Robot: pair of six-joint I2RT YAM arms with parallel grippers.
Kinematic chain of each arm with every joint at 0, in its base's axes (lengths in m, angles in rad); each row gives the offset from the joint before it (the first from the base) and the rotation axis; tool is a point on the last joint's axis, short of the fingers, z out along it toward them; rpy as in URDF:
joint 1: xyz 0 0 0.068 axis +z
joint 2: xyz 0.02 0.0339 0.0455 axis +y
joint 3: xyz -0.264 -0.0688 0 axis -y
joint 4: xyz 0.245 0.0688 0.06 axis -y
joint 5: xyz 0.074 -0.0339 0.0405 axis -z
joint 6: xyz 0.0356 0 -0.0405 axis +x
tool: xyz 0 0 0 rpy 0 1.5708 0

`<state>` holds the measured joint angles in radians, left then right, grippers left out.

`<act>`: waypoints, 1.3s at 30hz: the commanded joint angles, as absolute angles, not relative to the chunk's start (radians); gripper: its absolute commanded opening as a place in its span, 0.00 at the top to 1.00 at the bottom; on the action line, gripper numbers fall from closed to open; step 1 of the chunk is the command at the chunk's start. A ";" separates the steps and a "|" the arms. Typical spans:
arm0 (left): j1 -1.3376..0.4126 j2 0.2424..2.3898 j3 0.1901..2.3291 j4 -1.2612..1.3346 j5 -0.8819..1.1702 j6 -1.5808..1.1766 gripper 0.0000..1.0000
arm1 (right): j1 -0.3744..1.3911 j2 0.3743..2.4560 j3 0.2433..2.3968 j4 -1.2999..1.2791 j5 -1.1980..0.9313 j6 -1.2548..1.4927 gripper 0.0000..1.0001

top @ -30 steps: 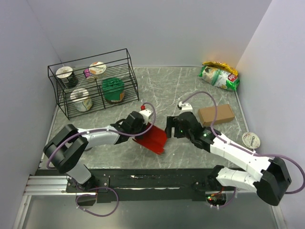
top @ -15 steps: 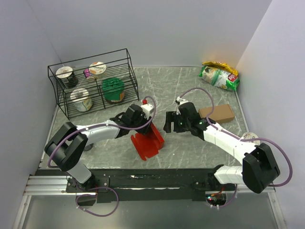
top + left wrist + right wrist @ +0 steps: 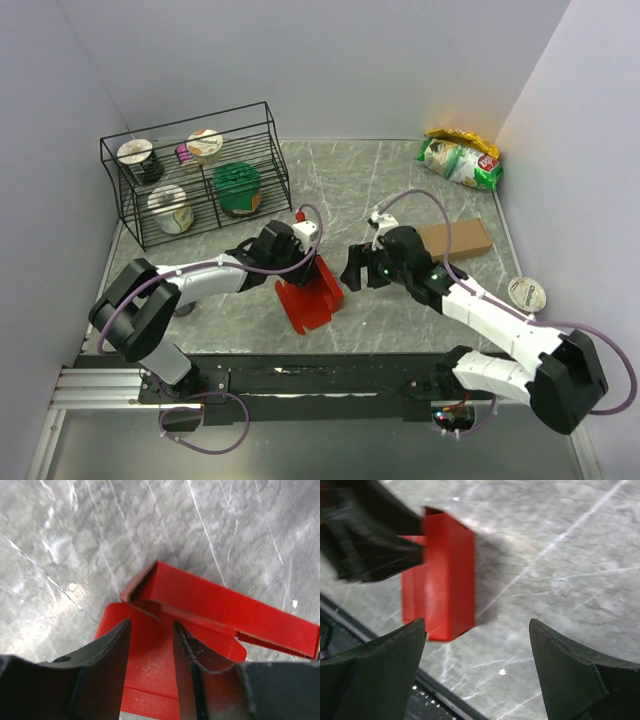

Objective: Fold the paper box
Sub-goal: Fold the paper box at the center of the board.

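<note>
The bright red thin card box [image 3: 308, 300], tilted up a second ago, now rests on the grey marbled worktop [image 3: 400, 190]. The left fingers [image 3: 107, 655] have parted over it. The right fingers [image 3: 385, 650] stay spread wide just beside it.

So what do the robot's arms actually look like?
The left arm and right arm are white tubes joined by chunky black joints. A thin purple cable loops along each one. The left end effector and right end effector each have two flat black fingers.
</note>
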<state>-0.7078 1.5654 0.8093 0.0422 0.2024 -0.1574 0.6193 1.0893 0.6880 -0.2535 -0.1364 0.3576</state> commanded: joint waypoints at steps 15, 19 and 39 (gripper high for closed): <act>-0.706 1.502 0.516 0.411 0.276 -0.420 0.58 | 0.894 1.150 0.630 -0.223 0.035 0.581 0.21; -0.727 1.523 0.483 0.445 0.301 -0.442 0.60 | 0.896 1.218 0.632 -0.170 0.063 0.603 0.26; -0.876 1.284 0.334 0.460 0.322 -0.595 0.57 | 0.755 1.319 0.641 0.104 0.144 0.182 0.38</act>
<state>-0.8738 1.3750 0.3218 0.5014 0.3683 -0.5816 0.7609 1.3266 0.6418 -0.0780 0.1776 0.3973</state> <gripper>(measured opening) 0.408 0.631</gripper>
